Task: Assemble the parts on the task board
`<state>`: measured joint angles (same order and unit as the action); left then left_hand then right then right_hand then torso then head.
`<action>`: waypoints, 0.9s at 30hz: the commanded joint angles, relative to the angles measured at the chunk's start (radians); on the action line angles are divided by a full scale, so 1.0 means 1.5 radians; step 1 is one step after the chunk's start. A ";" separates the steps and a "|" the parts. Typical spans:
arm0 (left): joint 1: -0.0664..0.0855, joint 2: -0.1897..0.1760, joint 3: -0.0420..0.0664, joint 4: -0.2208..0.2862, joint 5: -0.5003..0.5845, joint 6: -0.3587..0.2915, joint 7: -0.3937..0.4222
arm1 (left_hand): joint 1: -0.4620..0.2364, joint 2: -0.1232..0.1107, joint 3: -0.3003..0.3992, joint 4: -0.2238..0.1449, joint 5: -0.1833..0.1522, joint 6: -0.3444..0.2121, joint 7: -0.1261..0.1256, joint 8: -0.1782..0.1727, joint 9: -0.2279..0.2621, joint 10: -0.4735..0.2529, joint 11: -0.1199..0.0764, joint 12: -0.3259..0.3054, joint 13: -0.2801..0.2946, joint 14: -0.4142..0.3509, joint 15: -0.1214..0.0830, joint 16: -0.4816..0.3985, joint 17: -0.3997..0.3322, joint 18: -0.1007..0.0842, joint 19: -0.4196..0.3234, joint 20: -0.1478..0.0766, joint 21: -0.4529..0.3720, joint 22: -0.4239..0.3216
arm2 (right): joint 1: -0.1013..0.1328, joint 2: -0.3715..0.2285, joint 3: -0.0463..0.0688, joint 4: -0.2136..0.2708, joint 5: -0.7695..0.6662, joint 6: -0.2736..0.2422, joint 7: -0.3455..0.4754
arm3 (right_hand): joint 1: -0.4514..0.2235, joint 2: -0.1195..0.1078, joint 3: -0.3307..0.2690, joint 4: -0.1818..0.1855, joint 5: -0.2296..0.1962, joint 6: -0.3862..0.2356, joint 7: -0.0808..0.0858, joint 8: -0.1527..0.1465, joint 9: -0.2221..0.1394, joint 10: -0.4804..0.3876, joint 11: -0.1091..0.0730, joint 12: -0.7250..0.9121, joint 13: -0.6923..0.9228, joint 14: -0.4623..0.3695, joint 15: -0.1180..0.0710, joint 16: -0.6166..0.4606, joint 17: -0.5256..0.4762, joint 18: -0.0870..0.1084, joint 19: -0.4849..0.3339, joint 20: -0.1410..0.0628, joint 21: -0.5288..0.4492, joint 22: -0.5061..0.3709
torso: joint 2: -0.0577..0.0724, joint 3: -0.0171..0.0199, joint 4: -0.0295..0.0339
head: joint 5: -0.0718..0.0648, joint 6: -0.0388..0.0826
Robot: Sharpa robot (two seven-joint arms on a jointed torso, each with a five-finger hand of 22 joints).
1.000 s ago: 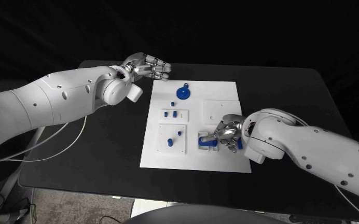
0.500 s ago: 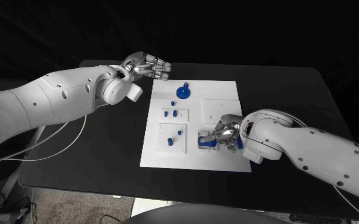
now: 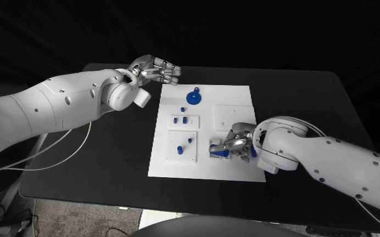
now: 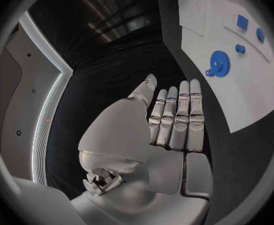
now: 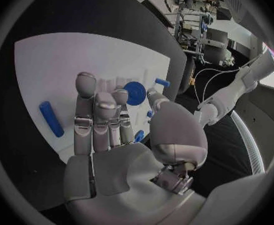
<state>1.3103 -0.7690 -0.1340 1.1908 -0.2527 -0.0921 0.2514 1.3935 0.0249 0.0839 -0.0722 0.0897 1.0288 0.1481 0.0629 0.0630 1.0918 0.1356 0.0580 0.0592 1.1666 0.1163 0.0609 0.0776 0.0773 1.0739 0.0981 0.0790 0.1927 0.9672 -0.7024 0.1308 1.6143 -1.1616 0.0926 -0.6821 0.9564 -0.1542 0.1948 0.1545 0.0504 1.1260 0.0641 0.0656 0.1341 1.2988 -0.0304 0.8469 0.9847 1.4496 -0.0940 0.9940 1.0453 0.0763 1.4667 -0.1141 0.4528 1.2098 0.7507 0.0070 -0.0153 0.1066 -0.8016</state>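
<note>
White rectangular task board (image 3: 238, 97) lies flat mid-table. Blue gear-shaped part (image 3: 193, 97) lies flat near its far edge, a small blue peg (image 3: 183, 109) just beside it. Two short blue pieces (image 3: 179, 119) sit in a raised white plate, two more (image 3: 184, 145) in the plate below. Blue block part (image 3: 219, 149) near the board's right edge, partly hidden.

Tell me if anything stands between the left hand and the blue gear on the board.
Nothing visible does. The left hand hovers open just off the board's far left corner, and only bare table and bare white board lie between it and the gear.
</note>
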 commanded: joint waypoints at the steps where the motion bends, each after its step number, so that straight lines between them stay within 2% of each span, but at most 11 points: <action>1: 0.000 0.000 0.000 0.002 0.002 0.011 0.003 | -0.005 -0.001 0.000 0.003 0.003 -0.001 -0.002 0.000 0.000 0.000 0.000 0.003 0.000 -0.004 0.001 0.001 0.000 0.000 0.005 0.001 0.002 -0.001 | -0.005 -0.003 -0.005 -0.002 -0.019 0.029 -0.013 | 0.018 0.007 -0.061 0.024 -0.001 -0.005 0.001 -0.001 -0.001 -0.005 0.000 -0.002 0.000 0.000 0.000 -0.002 0.002 -0.003 0.021 -0.003 -0.004 0.000 | 0.000 0.0005 0.0008 | 0.001 0.000; 2: 0.000 0.000 0.000 0.002 0.002 0.011 0.003 | -0.005 -0.001 0.000 0.003 0.003 -0.001 -0.002 0.000 0.000 0.000 0.000 0.003 0.000 -0.004 0.001 0.001 0.000 0.000 0.005 0.001 0.002 -0.001 | -0.005 -0.004 -0.005 -0.002 -0.021 0.026 -0.012 | 0.020 0.020 -0.090 0.026 -0.001 -0.005 0.002 -0.001 0.001 -0.006 0.000 -0.001 -0.001 0.001 0.001 -0.002 0.002 -0.002 0.022 -0.002 -0.003 0.001 | 0.000 0.0005 0.0008 | 0.001 0.000; 5: 0.000 0.000 0.000 0.001 0.002 0.012 0.002 | -0.005 -0.001 0.000 0.003 0.003 -0.001 -0.002 0.000 0.000 0.000 0.000 0.003 0.000 -0.004 0.002 0.001 0.000 0.000 0.005 0.002 0.002 -0.001 | -0.005 -0.005 -0.005 -0.001 -0.023 0.020 -0.010 | 0.022 0.084 -0.217 -0.022 0.018 -0.007 0.003 -0.001 0.011 -0.007 0.000 0.005 -0.003 0.001 0.003 -0.001 0.001 0.002 0.022 0.001 -0.003 0.004 | 0.000 0.0002 -0.0001 | 0.001 0.001; 6: 0.000 0.000 0.000 0.001 0.002 0.012 0.002 | -0.006 -0.002 -0.001 0.004 0.003 -0.001 -0.002 0.000 0.000 0.000 0.001 0.003 0.000 -0.004 0.002 0.001 0.000 0.000 0.005 0.002 0.001 -0.001 | -0.005 -0.006 -0.005 0.000 -0.024 0.017 -0.009 | 0.022 0.093 -0.231 -0.027 0.019 -0.008 0.004 -0.001 0.012 -0.007 -0.001 0.006 -0.004 0.001 0.003 -0.001 0.001 0.002 0.023 0.001 -0.003 0.004 | 0.000 0.0001 -0.0005 | 0.001 0.001; 8: 0.000 0.000 0.000 0.001 0.002 0.012 0.002 | -0.007 -0.001 -0.001 0.005 0.003 -0.002 -0.002 0.000 0.000 -0.001 0.001 0.003 0.000 -0.004 0.002 0.001 0.000 0.000 0.005 0.002 0.001 -0.002 | -0.006 -0.006 -0.005 0.001 -0.025 0.015 -0.008 | 0.023 0.099 -0.245 -0.033 0.019 -0.008 0.002 -0.001 0.015 -0.008 0.001 0.006 -0.007 0.001 0.002 -0.001 0.000 0.002 0.023 0.001 -0.003 0.005 | 0.000 0.0001 -0.0007 | 0.001 0.001; 18: 0.000 0.000 0.000 0.001 0.002 0.012 0.000 | -0.007 0.000 -0.001 0.006 0.004 -0.002 -0.002 0.000 0.000 -0.001 0.001 0.003 0.000 -0.004 0.002 0.001 0.000 0.000 0.005 0.002 0.001 -0.002 | -0.007 -0.017 -0.005 0.012 -0.028 0.014 -0.001 | 0.025 0.117 -0.255 -0.043 0.030 -0.005 0.001 -0.001 0.018 -0.007 0.000 0.006 -0.014 0.001 0.002 -0.002 -0.003 0.002 0.024 0.001 -0.003 0.006 | 0.000 -0.0003 -0.0002 | 0.000 0.001; 19: 0.000 -0.001 0.000 0.001 0.002 0.012 0.000 | -0.007 0.000 -0.001 0.006 0.004 -0.002 -0.002 0.000 0.000 -0.001 0.001 0.003 0.000 -0.004 0.002 0.001 0.000 0.000 0.005 0.002 0.001 -0.002 | -0.007 -0.018 -0.005 0.014 -0.029 0.013 -0.001 | 0.026 0.119 -0.256 -0.045 0.043 -0.003 0.000 -0.001 0.018 -0.007 0.000 0.007 -0.014 0.001 0.001 -0.002 -0.003 0.002 0.024 0.001 -0.003 0.006 | 0.000 -0.0004 -0.0003 | 0.000 0.001; 20: 0.000 -0.001 0.000 0.002 0.002 0.012 0.000 | -0.007 0.000 -0.001 0.006 0.004 -0.002 -0.002 0.000 0.000 -0.001 0.001 0.003 0.000 -0.004 0.002 0.001 0.000 0.000 0.005 0.002 0.001 -0.002 | -0.007 -0.020 -0.005 0.015 -0.030 0.013 -0.001 | 0.029 0.122 -0.257 -0.048 0.076 -0.003 0.000 -0.001 0.018 -0.007 0.000 0.007 -0.014 0.001 0.001 -0.002 -0.003 0.001 0.024 0.000 -0.003 0.006 | 0.000 -0.0004 -0.0003 | 0.000 0.001; 21: 0.000 -0.001 0.000 0.002 0.002 0.012 0.000 | -0.007 0.000 -0.001 0.006 0.004 -0.002 -0.002 0.000 0.000 -0.001 0.001 0.003 0.000 -0.004 0.002 0.001 0.000 0.000 0.005 0.002 0.001 -0.002 | -0.007 -0.021 -0.005 0.017 -0.032 0.013 -0.002 | 0.035 0.125 -0.259 -0.054 0.140 -0.002 0.000 -0.001 0.018 -0.007 0.000 0.007 -0.015 0.001 0.001 -0.003 -0.004 0.001 0.024 0.000 -0.003 0.006 | 0.000 -0.0004 -0.0002 | 0.001 0.000; 22: 0.000 -0.001 0.000 0.002 0.002 0.012 0.000 | -0.007 0.000 -0.001 0.006 0.004 -0.002 -0.002 0.000 0.000 -0.001 0.001 0.003 0.000 -0.004 0.002 0.001 0.000 0.000 0.005 0.002 0.001 -0.002 | -0.007 -0.022 -0.005 0.018 -0.033 0.013 -0.002 | 0.040 0.129 -0.264 -0.059 0.185 -0.001 0.000 -0.001 0.018 -0.008 -0.001 0.005 -0.016 0.001 0.001 -0.004 -0.004 0.001 0.024 0.000 -0.003 0.006 | 0.000 -0.0004 -0.0003 | 0.001 0.000; 27: 0.000 -0.001 0.000 0.002 0.002 0.012 0.000 | -0.007 0.001 -0.001 0.009 0.004 -0.002 -0.002 0.000 0.000 -0.001 0.001 0.003 0.000 -0.005 0.002 0.002 0.000 0.000 0.005 0.002 0.001 -0.003 | -0.007 -0.029 -0.004 0.024 -0.037 0.013 -0.003 | 0.044 0.148 -0.292 -0.074 0.202 0.001 -0.001 -0.001 0.018 -0.007 -0.001 0.006 -0.019 0.001 0.001 -0.005 -0.006 0.000 0.025 -0.001 -0.002 0.005 | 0.000 -0.0002 -0.0005 | 0.001 0.001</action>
<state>1.3103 -0.7714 -0.1340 1.1909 -0.2527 -0.0888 0.2461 1.3935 0.0249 0.0826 -0.0626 0.0897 1.0288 0.1481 0.0629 0.0630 1.0918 0.1357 0.0580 0.0593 1.1666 0.1163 0.0609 0.0776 0.0772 1.0777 0.1019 0.0790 0.1889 0.9614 -0.7405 0.1270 1.6518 -1.1964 0.0932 -0.6658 1.0216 0.0608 -0.2391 0.0441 0.3486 1.1216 0.0613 0.0596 0.1608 1.2899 -0.0286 0.8517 0.9577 1.4497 -0.0939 0.9902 1.0380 0.0764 1.4666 -0.1141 0.4528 1.2175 0.7505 0.0064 -0.0155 0.1080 -0.8005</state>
